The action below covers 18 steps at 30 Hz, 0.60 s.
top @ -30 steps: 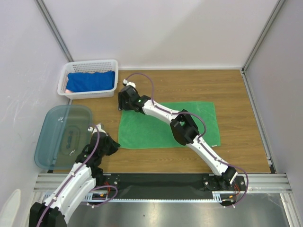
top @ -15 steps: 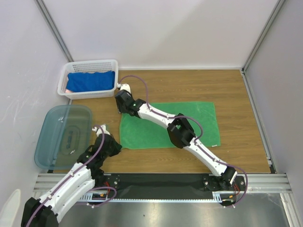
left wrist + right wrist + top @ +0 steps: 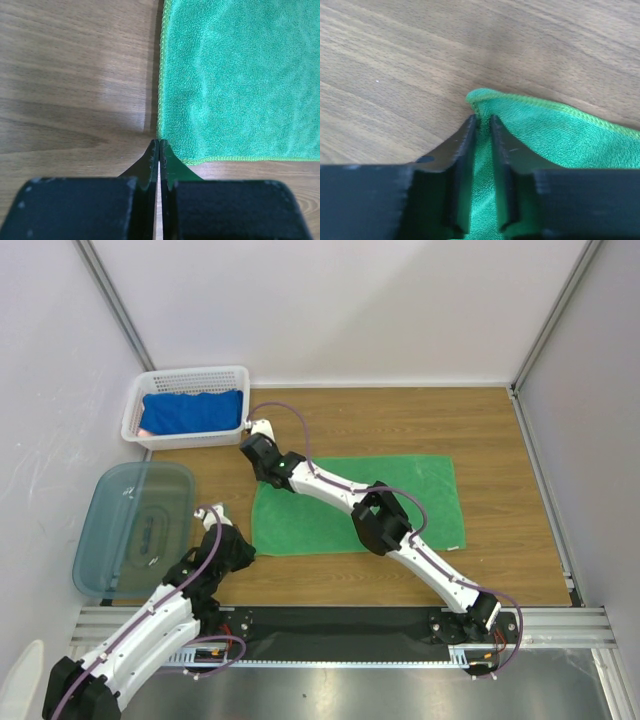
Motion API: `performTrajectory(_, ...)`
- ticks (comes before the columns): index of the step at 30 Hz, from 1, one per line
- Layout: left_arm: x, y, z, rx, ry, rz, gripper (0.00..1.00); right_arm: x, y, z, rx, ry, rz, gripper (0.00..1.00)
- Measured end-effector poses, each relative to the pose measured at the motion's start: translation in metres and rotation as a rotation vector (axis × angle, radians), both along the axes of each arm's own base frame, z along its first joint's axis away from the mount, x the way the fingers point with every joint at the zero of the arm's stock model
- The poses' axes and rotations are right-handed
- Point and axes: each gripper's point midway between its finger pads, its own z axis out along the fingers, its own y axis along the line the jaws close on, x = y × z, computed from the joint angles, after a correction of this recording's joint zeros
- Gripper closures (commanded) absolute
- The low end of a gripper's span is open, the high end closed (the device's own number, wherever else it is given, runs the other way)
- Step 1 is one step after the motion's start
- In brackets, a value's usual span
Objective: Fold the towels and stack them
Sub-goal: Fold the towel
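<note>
Across the middle of the wooden tabletop (image 3: pixel 500 430) lies the green towel (image 3: pixel 300 525), spread flat in a single layer, its long sides running left to right. Its terry loops give a fine, even nap, and a slightly yellower stitched hem runs along every edge that shows (image 3: pixel 235 75). At the far-left corner the cloth is pushed up into a small rounded hump (image 3: pixel 560 135) instead of lying flat. The right hand (image 3: pixel 256 455) reaches over the towel to that corner. In its wrist view the right hand (image 3: pixel 484 120) has its fingers (image 3: pixel 465 145) a narrow slot apart, astride the raised corner, with green cloth showing in the slot and not yet squeezed. The left hand (image 3: pixel 245 552) sits at the near-left corner. Its fingers (image 3: pixel 150 160) are pressed together with only a hairline between them, and the tips of the left hand (image 3: pixel 159 142) touch the very point of the corner; I cannot tell whether any cloth is caught there. At the far left a white perforated basket (image 3: pixel 185 373) holds the blue towel (image 3: pixel 192 412), which is rumpled and fills most of its floor. Nearer, at the left edge, stands a translucent teal tub (image 3: pixel 110 540). An oval mark is moulded into its floor, but it is too small to read.
</note>
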Motion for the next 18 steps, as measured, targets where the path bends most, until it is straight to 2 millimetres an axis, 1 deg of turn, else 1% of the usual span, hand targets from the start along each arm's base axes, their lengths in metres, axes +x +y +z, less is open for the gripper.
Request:
performTrajectory(1,0.0,0.0,0.0,0.0,0.0,0.0,1.0,0.0,0.001,0.0,0.006,0.001,0.001,0.84)
performTrajectory(2,0.0,0.0,0.0,0.0,-0.001,0.0,1.0,0.0,0.002,0.001,0.013,0.003,0.007,0.91)
performTrajectory(4,0.0,-0.001,0.001,-0.003,-0.007,-0.003,1.0,-0.001,0.007,0.001,0.041,0.015,0.022,1.0)
performTrajectory(10,0.001,-0.003,0.011,-0.018,-0.043,-0.009,1.0,-0.002,0.021,0.002,0.16,0.072,0.05,1.0)
performTrajectory(18,0.009,-0.004,0.042,-0.024,-0.096,-0.004,1.0,-0.007,0.032,0.006,0.314,0.169,0.077,1.0)
